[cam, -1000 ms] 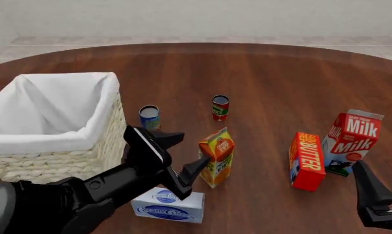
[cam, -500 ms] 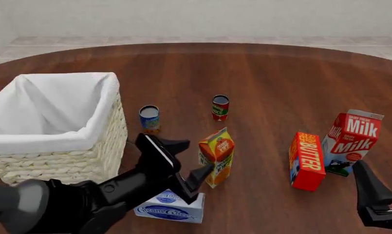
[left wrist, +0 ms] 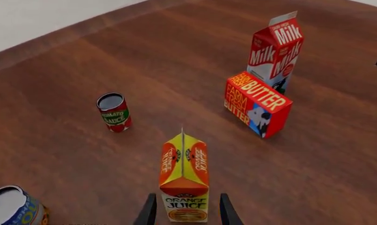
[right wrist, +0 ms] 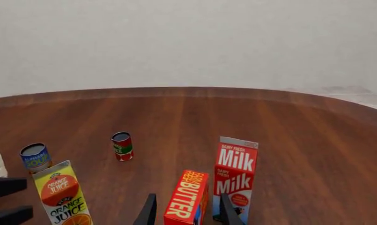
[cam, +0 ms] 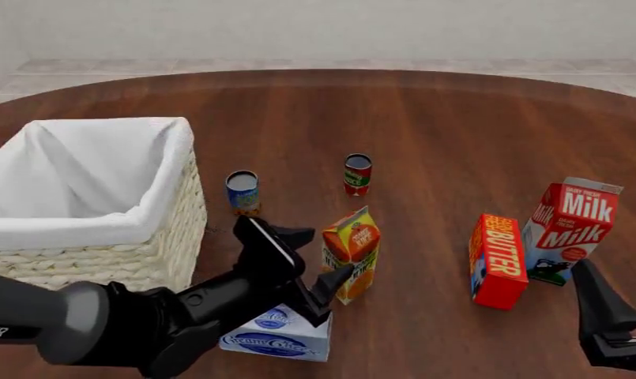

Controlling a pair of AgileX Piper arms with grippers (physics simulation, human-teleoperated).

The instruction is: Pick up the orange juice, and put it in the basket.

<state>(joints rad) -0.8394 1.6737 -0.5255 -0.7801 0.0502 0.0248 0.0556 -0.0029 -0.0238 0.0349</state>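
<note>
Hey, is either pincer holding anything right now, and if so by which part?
Nothing is held. The left pincer is open, its fingers flanking the orange juice low on the carton. The right pincer is open too.

Orange juice stands right of the basket, with 2 cans behind it

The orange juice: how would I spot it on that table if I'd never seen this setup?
Start at the big wicker basket on the table's left, then look right past the black left gripper. The orange juice is the small upright gable-top carton between its open fingers. Unlike the red Milk carton and Butter box farther right, it is orange and yellow.
</note>
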